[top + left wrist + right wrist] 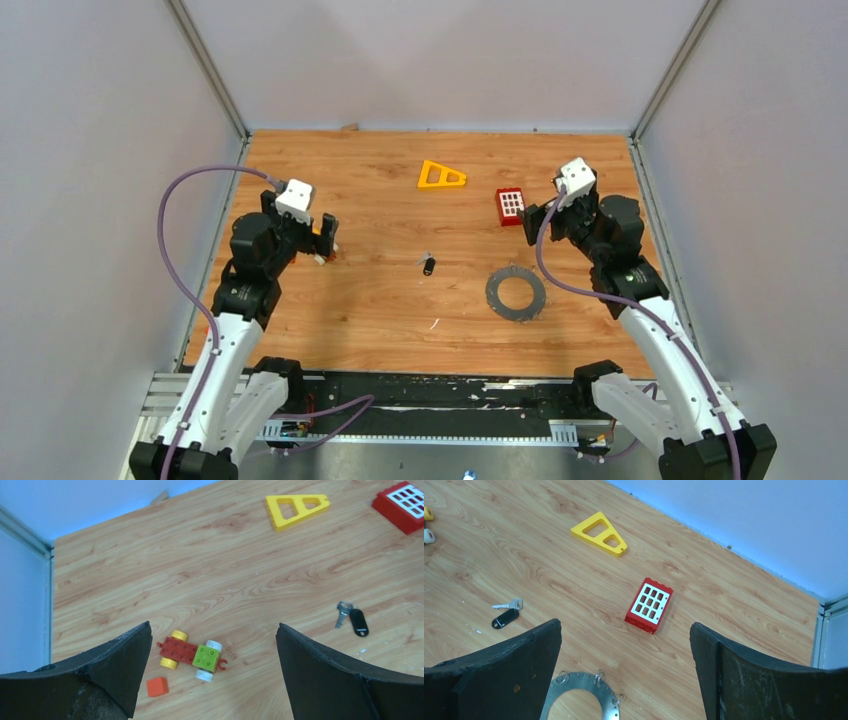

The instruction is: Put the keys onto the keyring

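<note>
No readable text, labels, brands or numbers on anything in view.

Bench point(380, 300) smooth, wood-grained; ring point(494, 293) matt grey metal; key point(429, 265) bright metal with glossy black plastic tag.

We see a robotics lab cell; pale panels point(100, 150) on aluminium posts point(205, 65) box in a wood-grain tabletop point(380, 300). The left arm point(240, 290) and right arm point(640, 290) stand bolted to its metal rail point(420, 405).
</note>
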`<action>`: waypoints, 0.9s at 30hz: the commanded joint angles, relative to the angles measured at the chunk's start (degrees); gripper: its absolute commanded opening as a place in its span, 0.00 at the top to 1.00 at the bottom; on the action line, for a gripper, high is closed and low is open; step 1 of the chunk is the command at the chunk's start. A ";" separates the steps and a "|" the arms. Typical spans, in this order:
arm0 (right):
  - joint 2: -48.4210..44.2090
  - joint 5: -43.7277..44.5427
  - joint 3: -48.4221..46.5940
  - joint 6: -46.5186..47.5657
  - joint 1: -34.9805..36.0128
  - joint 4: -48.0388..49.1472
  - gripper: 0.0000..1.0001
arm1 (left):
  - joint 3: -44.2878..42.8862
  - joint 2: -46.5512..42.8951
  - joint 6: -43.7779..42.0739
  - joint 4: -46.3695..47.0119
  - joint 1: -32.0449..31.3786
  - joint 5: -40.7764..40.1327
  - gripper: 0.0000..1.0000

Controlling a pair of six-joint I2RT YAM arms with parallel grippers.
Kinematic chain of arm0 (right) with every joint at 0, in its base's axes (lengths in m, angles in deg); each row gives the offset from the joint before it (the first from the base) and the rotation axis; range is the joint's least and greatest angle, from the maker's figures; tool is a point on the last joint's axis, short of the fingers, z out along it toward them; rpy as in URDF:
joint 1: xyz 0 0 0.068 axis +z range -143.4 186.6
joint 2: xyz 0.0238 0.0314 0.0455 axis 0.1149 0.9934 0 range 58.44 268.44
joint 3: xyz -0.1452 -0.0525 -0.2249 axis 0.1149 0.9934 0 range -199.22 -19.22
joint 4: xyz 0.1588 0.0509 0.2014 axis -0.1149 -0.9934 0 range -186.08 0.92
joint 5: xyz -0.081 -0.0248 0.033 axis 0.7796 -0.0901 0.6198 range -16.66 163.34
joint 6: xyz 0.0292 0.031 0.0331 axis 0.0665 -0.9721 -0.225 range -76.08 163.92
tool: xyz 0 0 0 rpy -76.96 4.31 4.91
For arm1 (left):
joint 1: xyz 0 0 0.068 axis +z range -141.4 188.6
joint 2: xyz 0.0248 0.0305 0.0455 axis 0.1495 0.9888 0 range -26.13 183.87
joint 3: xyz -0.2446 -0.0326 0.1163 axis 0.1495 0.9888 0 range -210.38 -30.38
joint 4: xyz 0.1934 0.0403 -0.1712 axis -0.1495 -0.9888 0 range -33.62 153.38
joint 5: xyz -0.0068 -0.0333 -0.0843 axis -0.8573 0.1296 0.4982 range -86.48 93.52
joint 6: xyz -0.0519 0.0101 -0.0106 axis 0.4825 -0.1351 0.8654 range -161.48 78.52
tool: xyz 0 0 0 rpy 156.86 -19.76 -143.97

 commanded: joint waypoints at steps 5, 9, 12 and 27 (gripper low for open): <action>4.70 -4.84 0.08 4.88 3.76 -0.70 0.00 | -7.72 6.57 -8.14 -9.15 -0.41 16.87 0.00; 13.03 -1.85 -3.00 6.73 8.22 -4.22 0.01 | -10.41 12.59 -11.44 -11.94 -3.25 13.60 0.00; 20.19 -3.41 -5.56 7.81 9.92 -7.45 0.06 | -9.88 15.39 -13.25 -11.04 -4.57 14.02 0.00; 21.41 -4.62 -3.72 13.14 14.98 -8.39 0.13 | -8.90 24.13 -18.17 -9.79 -8.58 11.28 0.00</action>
